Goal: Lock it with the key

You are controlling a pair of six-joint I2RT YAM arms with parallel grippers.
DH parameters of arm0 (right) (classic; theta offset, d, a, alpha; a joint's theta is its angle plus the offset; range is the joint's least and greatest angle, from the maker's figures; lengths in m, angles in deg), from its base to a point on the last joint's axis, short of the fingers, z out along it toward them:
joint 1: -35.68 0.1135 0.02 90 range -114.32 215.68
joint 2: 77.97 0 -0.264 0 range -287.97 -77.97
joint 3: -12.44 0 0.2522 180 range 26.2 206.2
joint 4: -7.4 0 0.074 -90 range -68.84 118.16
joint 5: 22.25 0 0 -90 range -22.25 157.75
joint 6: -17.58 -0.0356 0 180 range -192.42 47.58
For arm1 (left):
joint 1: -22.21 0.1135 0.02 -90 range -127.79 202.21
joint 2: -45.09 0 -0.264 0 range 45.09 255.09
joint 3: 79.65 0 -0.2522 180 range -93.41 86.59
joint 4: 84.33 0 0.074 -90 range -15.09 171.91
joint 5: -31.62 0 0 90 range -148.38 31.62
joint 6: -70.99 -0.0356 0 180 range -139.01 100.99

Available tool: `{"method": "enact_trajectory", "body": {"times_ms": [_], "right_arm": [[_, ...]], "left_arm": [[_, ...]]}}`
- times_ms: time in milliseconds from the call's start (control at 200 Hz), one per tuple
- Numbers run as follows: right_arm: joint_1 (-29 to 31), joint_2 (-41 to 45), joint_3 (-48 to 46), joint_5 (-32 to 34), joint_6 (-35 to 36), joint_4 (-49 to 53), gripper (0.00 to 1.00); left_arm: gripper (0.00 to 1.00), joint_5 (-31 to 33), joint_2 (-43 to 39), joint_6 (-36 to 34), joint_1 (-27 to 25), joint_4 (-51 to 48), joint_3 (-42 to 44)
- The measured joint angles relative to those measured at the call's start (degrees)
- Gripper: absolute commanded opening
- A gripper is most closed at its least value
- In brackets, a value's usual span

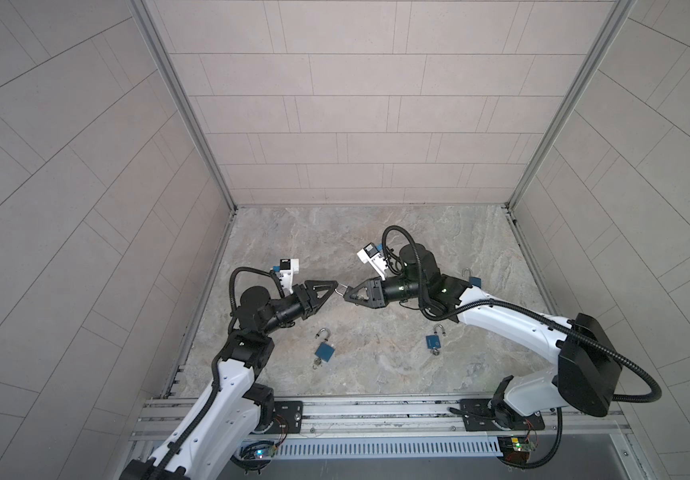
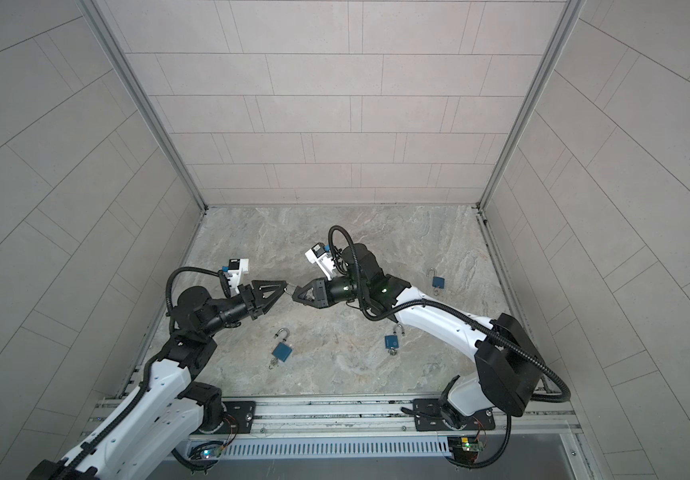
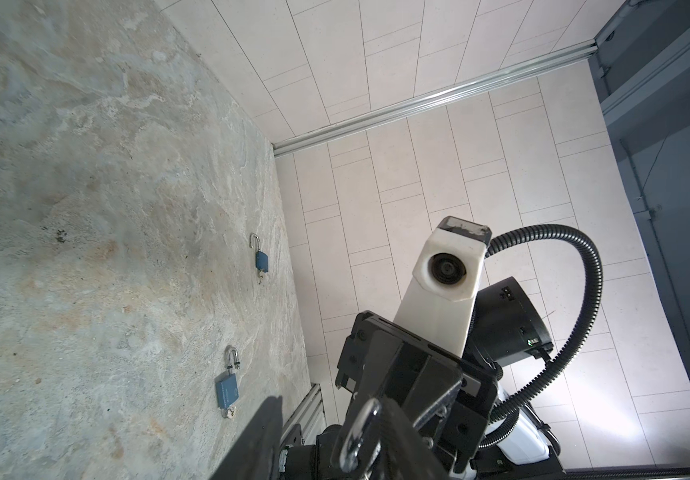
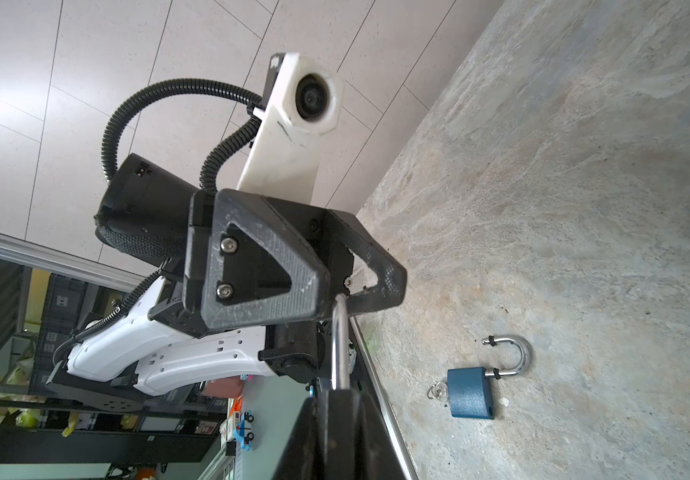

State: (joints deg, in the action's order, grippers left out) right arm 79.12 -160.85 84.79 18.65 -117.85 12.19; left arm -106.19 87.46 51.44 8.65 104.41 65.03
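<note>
The right end effector [image 1: 346, 296] is clamped on a padlock [image 1: 341, 289] held clear above the bench [image 1: 376, 232], and the left end effector [image 1: 336, 286] is open around its shackle [image 4: 336, 340], presumably so that it can be pressed home.

Both top views look down from high over the front rail [image 1: 376, 409], sharing nearly the whole tabletop [image 1: 376, 232]. The wrist views face each other closely across the held padlock [image 4: 339, 345]: left sees the right wrist camera [image 3: 445, 270], right the left wrist camera [image 4: 314, 97].
</note>
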Motion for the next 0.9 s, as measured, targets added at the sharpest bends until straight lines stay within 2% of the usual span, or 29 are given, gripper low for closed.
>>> {"method": "enact_trajectory", "body": {"times_ms": [350,896], "right_arm": [[0.00,-0.39,0.00,-0.09,0.00,-0.13,0.00],[0.04,-1.03,0.02,-0.22,0.00,-0.17,0.00]], "left_arm": [[0.44,-0.68,0.42,0.57,0.00,1.64,-1.14],[0.33,-1.05,0.90,0.61,0.00,1.66,-1.14]]}}
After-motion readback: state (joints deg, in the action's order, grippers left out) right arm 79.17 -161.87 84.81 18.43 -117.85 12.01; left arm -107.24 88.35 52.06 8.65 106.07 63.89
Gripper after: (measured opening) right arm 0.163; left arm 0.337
